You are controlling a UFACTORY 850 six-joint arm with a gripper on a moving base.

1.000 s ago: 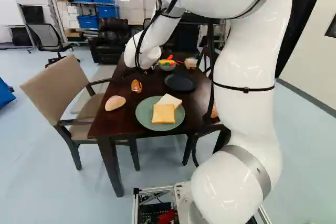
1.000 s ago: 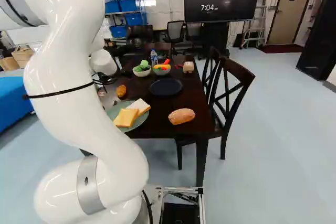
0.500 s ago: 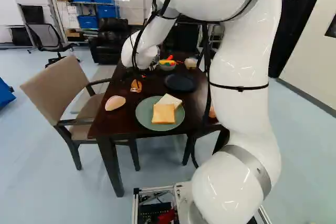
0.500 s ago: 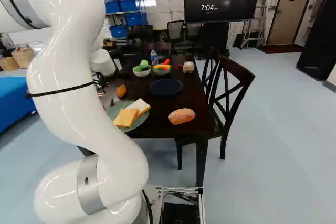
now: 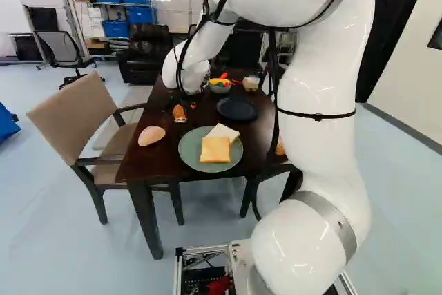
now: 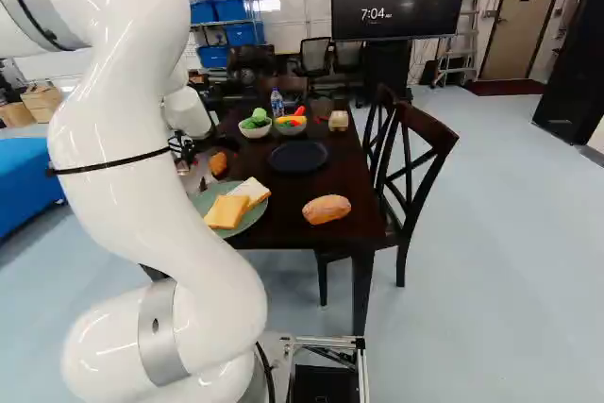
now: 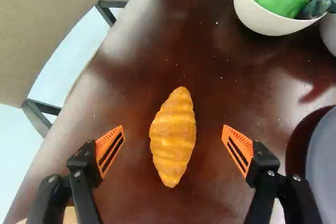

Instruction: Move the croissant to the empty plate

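closest to the base, the green plate [image 5: 187, 150] carries two bread slices [image 5: 215, 150], so it can't be the one meant. past it on the dark, glossy surface [image 7: 210, 72] lies the croissant [image 7: 173, 137], between the fingers [image 7: 110, 149] but touching neither. they stand spread wide, one off each long side, presumably so they can close across its narrow middle; lowering seems the next need, and uneven contact could roll it. it looks golden-orange, plump and ridged, tapering to both tips. off to one side and farther out, the dark plate [image 6: 298, 158] has room for it, with bowls [image 6: 255, 129] of play vegetables beyond.
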